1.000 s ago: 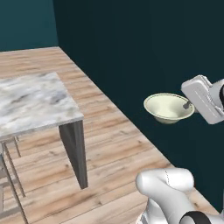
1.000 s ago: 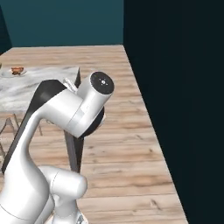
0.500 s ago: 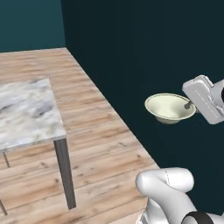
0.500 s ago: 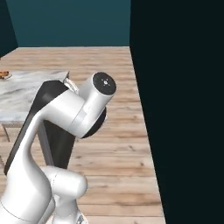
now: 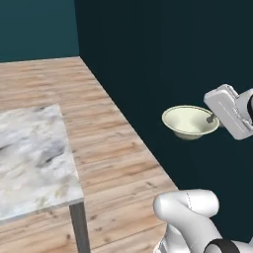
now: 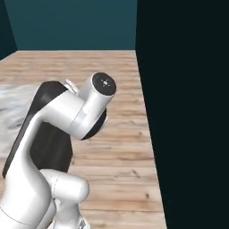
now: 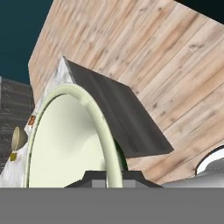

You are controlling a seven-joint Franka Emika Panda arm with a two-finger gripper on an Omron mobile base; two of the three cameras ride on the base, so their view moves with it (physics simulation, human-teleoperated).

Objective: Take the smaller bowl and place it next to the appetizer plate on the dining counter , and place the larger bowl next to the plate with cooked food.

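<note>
The smaller bowl (image 5: 190,121), pale cream with a thin rim, hangs in the air in front of the dark teal wall. My gripper (image 5: 213,118) is shut on its right rim. In the hand view the smaller bowl (image 7: 70,135) looms close, and my gripper (image 7: 107,176) pinches its rim at the bottom. A corner of the dining counter (image 5: 34,158), white marble with grey veins, lies at the lower left, well apart from the bowl. The dining counter (image 7: 49,87) also runs behind the bowl in the hand view, with a few small things on its far end too small to name.
Wooden plank floor (image 5: 113,143) lies between the counter and the dark wall (image 5: 163,54) on the right. One dark counter leg (image 5: 79,227) stands at the near corner. My own white arm (image 6: 67,116) hides most of the counter in the right base view.
Both base views have shifted, so the base has moved: the counter slid left and its corner came nearer. The bowl has stayed in my shut gripper at the same spot in the picture.
</note>
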